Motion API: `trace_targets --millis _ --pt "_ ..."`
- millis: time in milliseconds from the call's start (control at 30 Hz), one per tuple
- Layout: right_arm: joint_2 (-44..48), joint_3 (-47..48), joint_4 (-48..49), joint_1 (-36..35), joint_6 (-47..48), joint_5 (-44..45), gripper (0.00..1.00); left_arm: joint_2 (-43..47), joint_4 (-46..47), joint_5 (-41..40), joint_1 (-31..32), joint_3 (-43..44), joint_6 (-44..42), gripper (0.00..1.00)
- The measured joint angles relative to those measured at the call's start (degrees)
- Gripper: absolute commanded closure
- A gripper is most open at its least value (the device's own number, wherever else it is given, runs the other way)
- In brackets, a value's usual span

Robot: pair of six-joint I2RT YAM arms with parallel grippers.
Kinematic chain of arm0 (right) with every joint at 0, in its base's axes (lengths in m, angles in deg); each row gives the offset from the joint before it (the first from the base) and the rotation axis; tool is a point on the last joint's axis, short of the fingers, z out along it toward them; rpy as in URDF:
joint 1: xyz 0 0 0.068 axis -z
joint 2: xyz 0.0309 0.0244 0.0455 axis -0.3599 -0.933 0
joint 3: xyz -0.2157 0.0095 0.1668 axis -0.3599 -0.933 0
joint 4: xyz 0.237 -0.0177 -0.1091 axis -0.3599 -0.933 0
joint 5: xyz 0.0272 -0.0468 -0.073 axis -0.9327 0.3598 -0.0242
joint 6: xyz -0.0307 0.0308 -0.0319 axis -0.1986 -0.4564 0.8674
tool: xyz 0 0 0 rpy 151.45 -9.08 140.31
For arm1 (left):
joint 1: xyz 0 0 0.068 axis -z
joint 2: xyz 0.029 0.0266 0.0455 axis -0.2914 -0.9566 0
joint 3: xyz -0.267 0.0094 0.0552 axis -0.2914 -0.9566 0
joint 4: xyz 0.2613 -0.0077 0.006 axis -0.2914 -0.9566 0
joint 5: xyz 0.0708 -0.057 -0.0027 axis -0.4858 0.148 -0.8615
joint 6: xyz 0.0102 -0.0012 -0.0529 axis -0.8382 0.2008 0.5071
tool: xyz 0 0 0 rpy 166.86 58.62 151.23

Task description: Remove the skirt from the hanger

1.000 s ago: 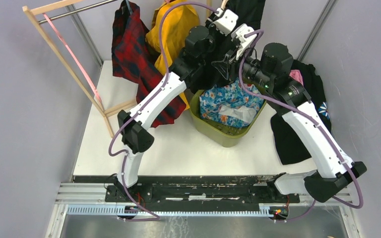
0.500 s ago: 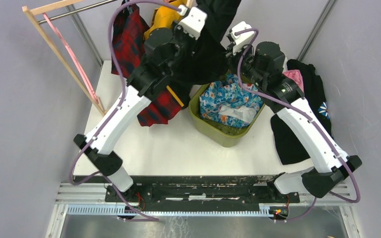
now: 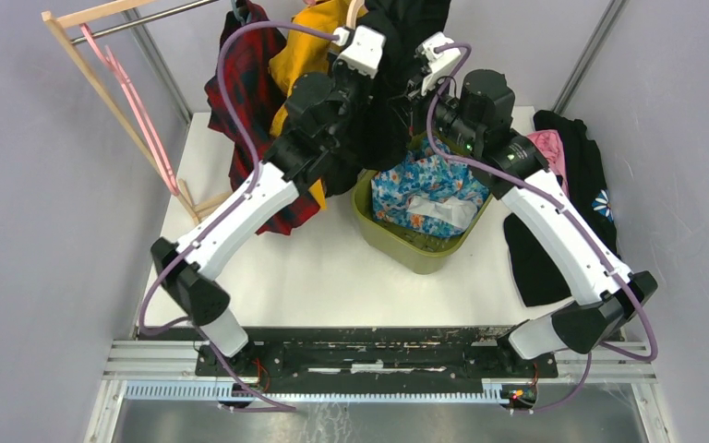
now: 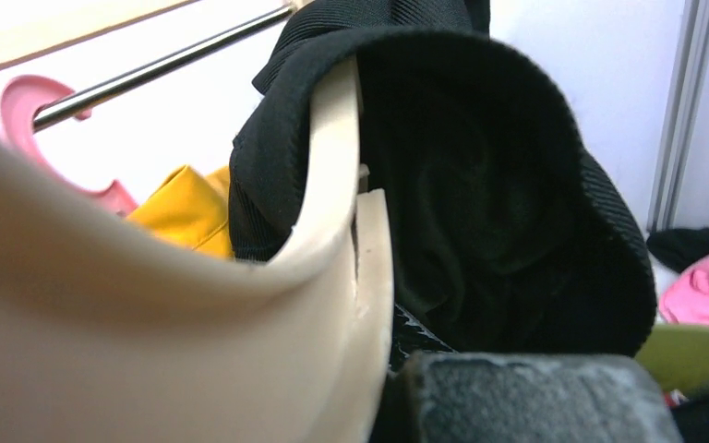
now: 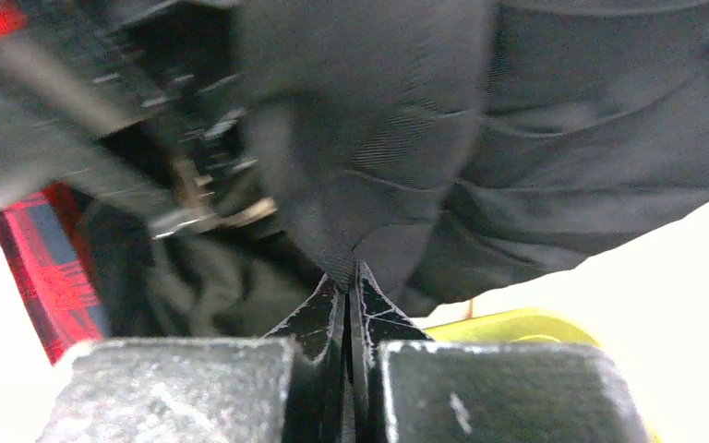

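Item: black skirt (image 3: 422, 20), ribbed fabric, hung at the far end of the desk (image 3: 332, 277), draped over the curved arm of a cream hanger (image 4: 332, 212) below the metal rail (image 3: 138, 20); its lower folds fall between the two wrists, just above the rim of the green tub (image 3: 383, 231). Left gripper (image 3: 377, 57): raised to the hanger, jaws drawn close together and clamped on the cream hanger, which fills the near side of the left wrist view. Right gripper (image 5: 349, 286): jaws pressed together, a peak of the skirt's black cloth pinched at the tips. Adjoining stock on the rail: yellow garment (image 3: 300, 55) just beside the skirt, red plaid garment (image 3: 240, 92) further left, one bare pink hanger (image 3: 143, 92) against the wooden rack frame (image 3: 102, 88). Tub contents: blue floral cloth (image 3: 415, 180), crumpled. Right side of the desk: a dark garment (image 3: 540, 263) lying flat, with a pink cloth (image 3: 551, 140) at its far end.
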Motion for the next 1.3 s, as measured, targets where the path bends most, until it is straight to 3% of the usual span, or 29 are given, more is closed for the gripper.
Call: trace_targets --millis 200,433,500,600,733,933,1300 --pt "1.7 -3.6 2.0 -0.1 -2.9 -3.1 0.99 -8.7 2.9 0.3 0.1 9.2 3.3 0.97" --pt "2.8 -6.1 5.1 -0.1 -4.1 -3.6 0.97 -10.3 1.8 0.9 1.4 13.1 12.9 0.97" --pt "2.9 -6.1 5.4 -0.1 -3.8 -3.5 0.88 -10.1 1.8 1.3 1.7 13.1 15.9 0.97" --pt "3.1 -6.1 4.6 -0.1 -1.8 -3.0 0.59 -9.8 1.7 1.5 1.7 12.6 18.0 0.97" --pt "3.3 -6.1 1.1 -0.1 1.7 -2.0 0.4 -7.6 2.1 0.6 1.7 10.1 17.9 0.97" --pt "5.1 -6.1 -1.7 -0.2 3.1 -2.4 0.39 -6.2 4.8 -1.2 1.5 8.7 13.8 0.97" --pt "9.4 -3.8 -2.6 -0.4 0.8 -12.0 0.39 -10.7 10.6 -1.2 -1.3 8.7 10.4 0.97"
